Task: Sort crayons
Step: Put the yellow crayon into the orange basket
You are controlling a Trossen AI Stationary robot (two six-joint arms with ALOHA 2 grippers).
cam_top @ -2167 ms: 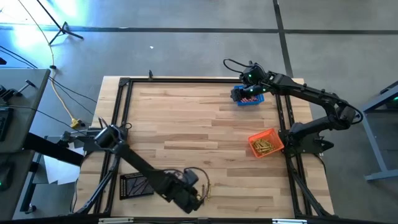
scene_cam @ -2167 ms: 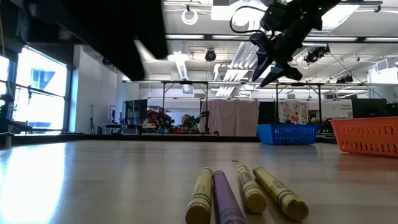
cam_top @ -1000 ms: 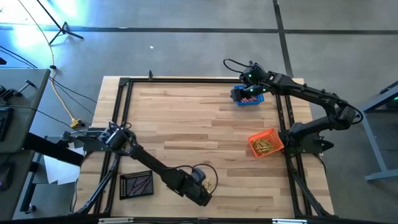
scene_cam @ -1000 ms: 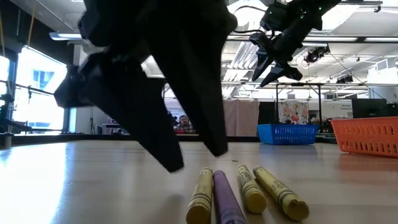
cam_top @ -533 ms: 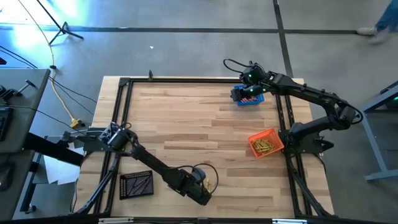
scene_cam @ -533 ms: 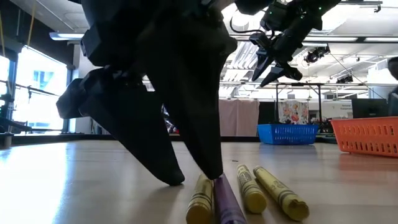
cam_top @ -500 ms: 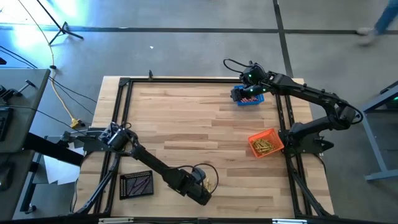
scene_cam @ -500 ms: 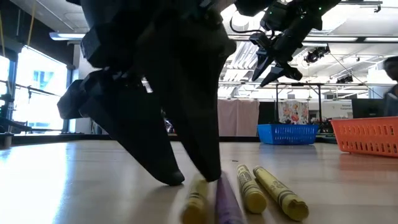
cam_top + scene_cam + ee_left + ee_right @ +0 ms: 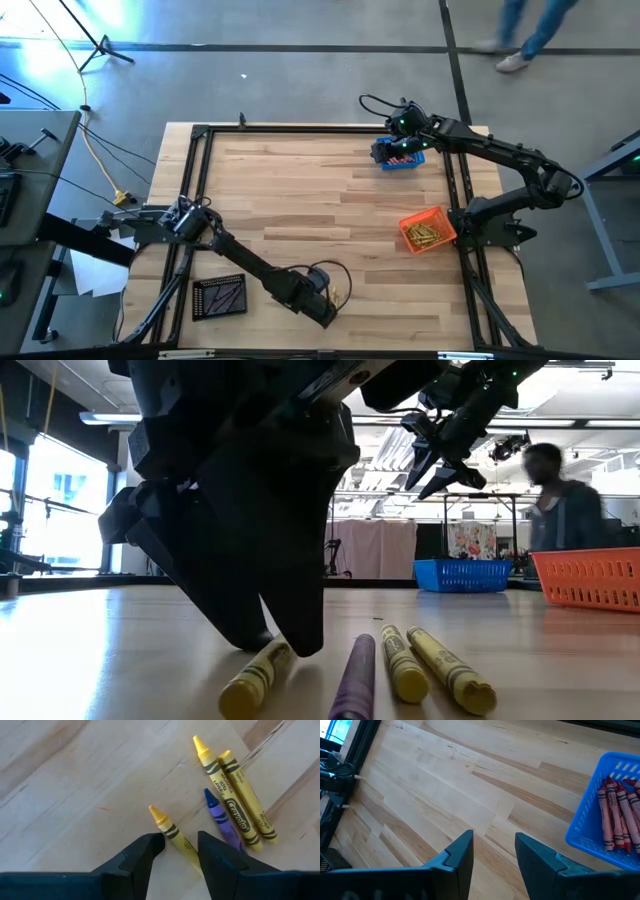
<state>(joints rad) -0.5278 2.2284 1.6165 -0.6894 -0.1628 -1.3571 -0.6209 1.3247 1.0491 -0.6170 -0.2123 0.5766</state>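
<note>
Left gripper point(image 9: 180, 845): jaws now part open around a yellow paper-wrapped wax crayon point(image 9: 172, 832), dragged askew from the purple crayon point(image 9: 222, 820) since a moment ago; not yet gripped. Right gripper point(image 9: 492, 852): jaws open, unchanged, above the blue mesh basket point(image 9: 600, 810).

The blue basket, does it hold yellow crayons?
No, the blue basket holds only red crayons, as the right wrist view shows.

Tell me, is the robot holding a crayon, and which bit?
No, not yet: the left tool only straddles a yellow crayon, down on the table. The right tool holds nothing.
</note>
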